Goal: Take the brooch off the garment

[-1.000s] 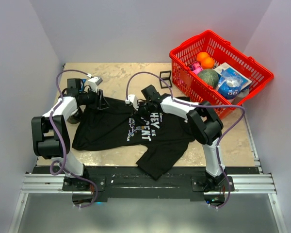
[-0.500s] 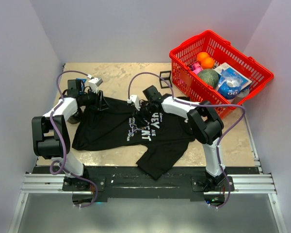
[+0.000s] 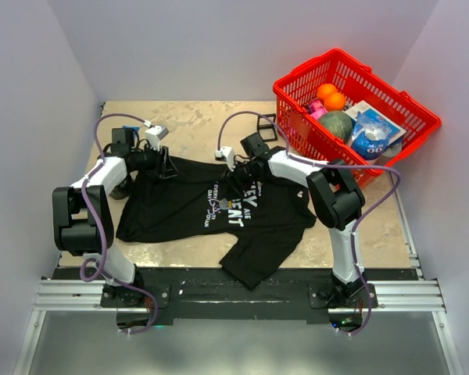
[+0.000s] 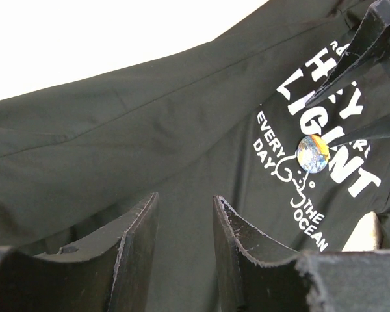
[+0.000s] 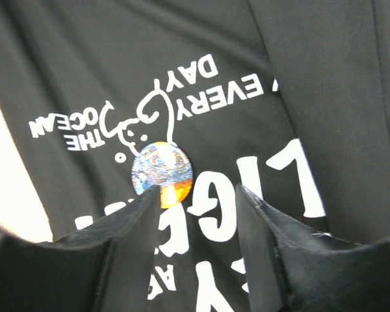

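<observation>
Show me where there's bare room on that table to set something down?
Bare table lies between the T-shirt and the back wall, and right of the shirt, nearer than the red basket. Crowded: over the shirt, around the left gripper and right gripper.

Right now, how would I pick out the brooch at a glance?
Find the big black T-shirt, then its white chest lettering. The brooch is the small round shimmery disc next to the line-drawn animal, the only coloured piece among flat white print.
</observation>
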`<state>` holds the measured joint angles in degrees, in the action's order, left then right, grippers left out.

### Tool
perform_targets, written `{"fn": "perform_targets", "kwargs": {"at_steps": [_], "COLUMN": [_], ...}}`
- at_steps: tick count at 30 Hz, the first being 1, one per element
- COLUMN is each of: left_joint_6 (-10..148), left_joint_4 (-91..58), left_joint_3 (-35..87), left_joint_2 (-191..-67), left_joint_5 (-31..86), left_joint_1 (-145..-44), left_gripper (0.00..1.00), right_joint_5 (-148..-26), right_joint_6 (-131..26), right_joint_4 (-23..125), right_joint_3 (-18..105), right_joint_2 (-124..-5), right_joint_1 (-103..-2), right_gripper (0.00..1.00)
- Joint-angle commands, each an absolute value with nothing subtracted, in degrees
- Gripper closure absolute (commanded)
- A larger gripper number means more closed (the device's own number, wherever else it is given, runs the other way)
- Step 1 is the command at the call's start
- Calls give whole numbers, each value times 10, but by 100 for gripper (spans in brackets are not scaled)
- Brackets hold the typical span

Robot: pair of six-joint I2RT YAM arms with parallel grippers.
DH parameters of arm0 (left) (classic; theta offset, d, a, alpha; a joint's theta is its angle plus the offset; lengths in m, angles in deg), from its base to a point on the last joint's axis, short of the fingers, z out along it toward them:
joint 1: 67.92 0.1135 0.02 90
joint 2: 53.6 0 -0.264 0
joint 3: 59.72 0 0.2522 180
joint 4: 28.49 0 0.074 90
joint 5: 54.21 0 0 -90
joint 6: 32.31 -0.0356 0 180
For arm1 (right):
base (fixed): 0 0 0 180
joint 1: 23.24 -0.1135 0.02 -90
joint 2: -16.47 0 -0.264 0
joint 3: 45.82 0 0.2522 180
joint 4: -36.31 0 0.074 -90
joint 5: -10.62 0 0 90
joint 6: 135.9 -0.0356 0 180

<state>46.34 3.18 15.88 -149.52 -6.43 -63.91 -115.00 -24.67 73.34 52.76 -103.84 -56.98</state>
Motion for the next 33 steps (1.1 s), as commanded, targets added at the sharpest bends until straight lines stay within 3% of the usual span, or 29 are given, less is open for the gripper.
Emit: {"fn": "perform_targets", "kwargs": {"at_steps": [1,8,17,33], "left_joint_6": [457,445,441,420], "left_joint_4": [39,47,47,50], "left_joint_3": [184,178,171,181], "left_joint_2": [-1496,-1490,-1481,-1471], "left_joint_5": [-65,-49,-32,-14], "left_joint_1": [-648,-661,-674,-674], "left_gripper": [57,57,58,58], "right_joint_5": [-1217,-1256,-1249,-1290], "right_joint_6": [-277,-282,-299,-309], "right_joint_4": [737,747,742,743], "right_joint_3": [537,543,543,543], "right_joint_2": [-1045,-1060,-1069,-1066], "right_joint_1": [-566,-553,-552,-553], "right_gripper": [49,53,52,69]}}
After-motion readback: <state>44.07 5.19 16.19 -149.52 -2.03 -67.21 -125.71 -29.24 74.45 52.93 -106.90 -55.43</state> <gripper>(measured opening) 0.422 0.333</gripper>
